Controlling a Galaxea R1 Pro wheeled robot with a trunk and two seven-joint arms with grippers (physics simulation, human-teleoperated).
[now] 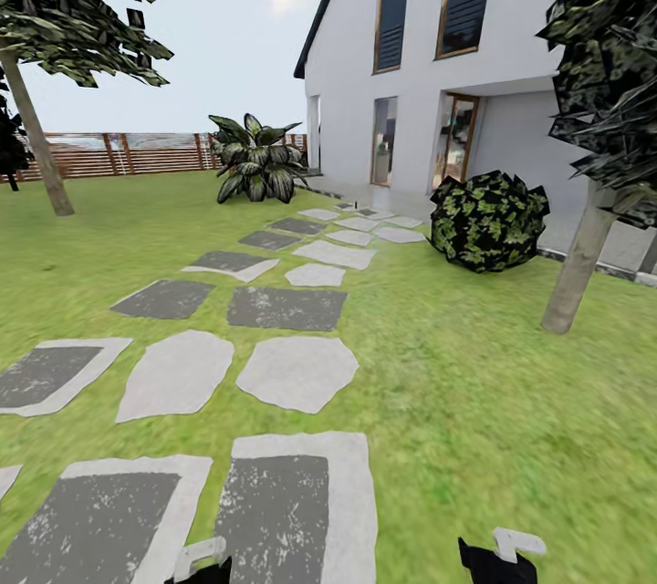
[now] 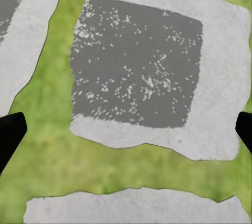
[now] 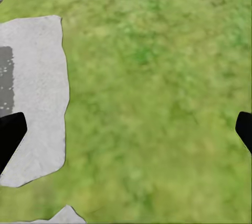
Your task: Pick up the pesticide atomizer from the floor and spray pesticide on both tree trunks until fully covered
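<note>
— Where are the trees relative to the grippers?

— Two stand far ahead on the lawn (image 1: pixel 474 401). One tree trunk (image 1: pixel 36 141) leans at the far left before a slatted wooden fence (image 1: pixel 137 153); the other trunk (image 1: pixel 577 269) rises at the right, beside a round dark bush (image 1: pixel 488 221) near the white house (image 1: pixel 429 64). A stepping-stone path (image 1: pixel 292 372) runs between them.

— And the grippers?

— Both are low, well apart from the trees. The left gripper (image 2: pixel 126 132) hangs over a grey paving slab (image 2: pixel 136 66), fingers spread wide, holding nothing. The right gripper (image 3: pixel 126 135) hangs over grass, fingers likewise wide apart and empty.
</note>
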